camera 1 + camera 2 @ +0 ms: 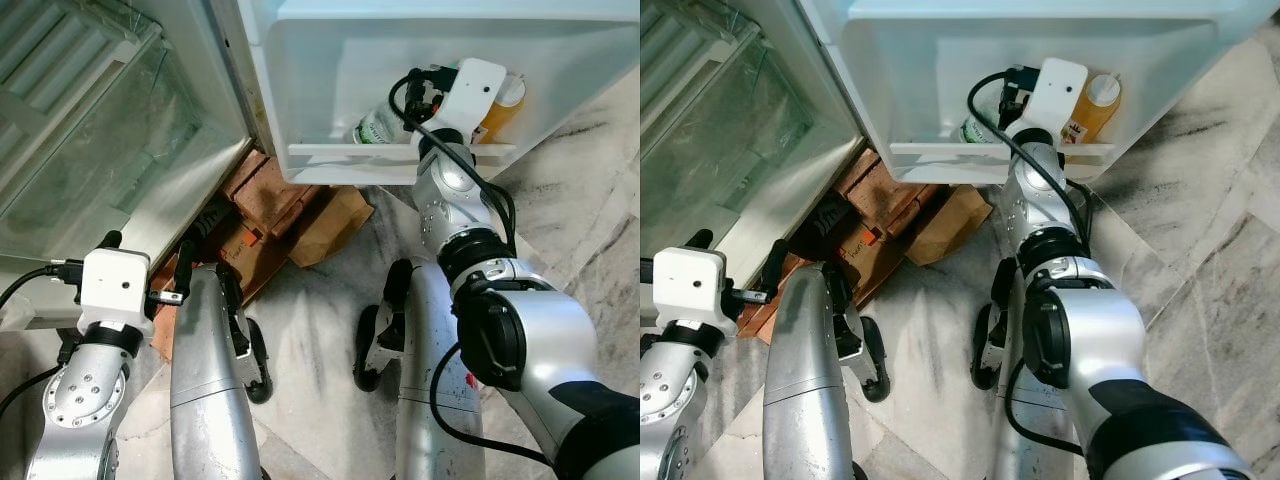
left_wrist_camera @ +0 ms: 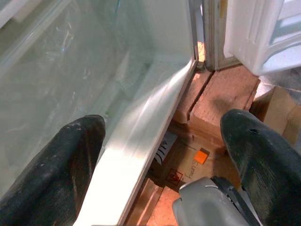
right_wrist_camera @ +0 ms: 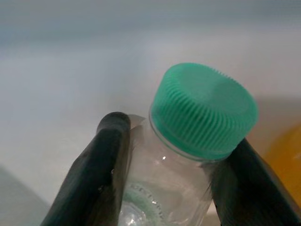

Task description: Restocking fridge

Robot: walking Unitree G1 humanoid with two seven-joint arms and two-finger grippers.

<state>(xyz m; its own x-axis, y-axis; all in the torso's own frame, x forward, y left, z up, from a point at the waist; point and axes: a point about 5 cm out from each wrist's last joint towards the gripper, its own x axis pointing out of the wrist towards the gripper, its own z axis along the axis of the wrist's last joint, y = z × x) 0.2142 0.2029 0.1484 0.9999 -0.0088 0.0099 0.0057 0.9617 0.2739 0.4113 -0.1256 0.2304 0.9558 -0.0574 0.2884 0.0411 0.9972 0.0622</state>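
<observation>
From the head views the right claw (image 1: 400, 125) reached into the fridge door shelf (image 1: 400, 150) beside an orange bottle (image 1: 1102, 105), its wrist view showing it clamped on a green-capped bottle (image 3: 188, 155), while the left claw (image 2: 164, 160) hung released near the fridge base.

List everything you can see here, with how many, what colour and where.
Clear bottle: one, green cap, in the fridge door shelf, between the right gripper's fingers.
Orange bottle: one, white cap, in the same shelf beside the clear one.
Door shelf: one, white, on the open fridge door.
Glass shelf: one, clear, inside the fridge.
Bricks: several, reddish brown, under the fridge.
Cardboard: brown pieces, on the marble floor.
Left gripper: open, black fingers, by the fridge's lower edge.
Right gripper: shut on the clear bottle.
</observation>
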